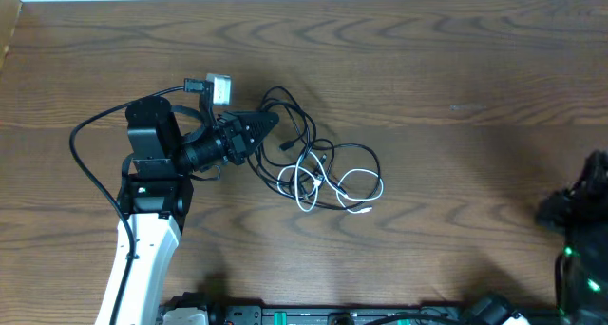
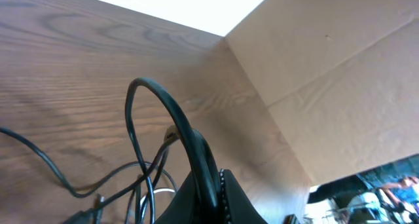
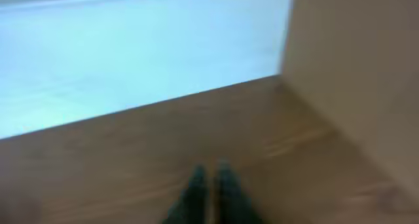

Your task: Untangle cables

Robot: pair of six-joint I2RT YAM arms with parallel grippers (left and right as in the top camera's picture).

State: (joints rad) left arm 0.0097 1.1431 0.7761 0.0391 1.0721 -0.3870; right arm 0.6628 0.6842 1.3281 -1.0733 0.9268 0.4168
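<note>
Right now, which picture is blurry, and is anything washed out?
Right wrist view: blurred, the black two-finger right gripper smeared, the pale band beyond the brown wooden table washed out; left wrist view: thin black cables sharp; overhead view: crisp, evenly lit.

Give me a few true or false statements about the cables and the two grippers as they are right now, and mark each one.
1. The left gripper is shut on a black strand of the cables. True.
2. The right gripper is gripping the cables too. False: it sits near the right edge of the table, well apart from the cables, with nothing between its fingers.
3. The cables include white stretches as well as black ones. True.
4. The cables lie straight and separate, side by side. False: they lie in overlapping loops, tangled together near the middle of the table.
</note>
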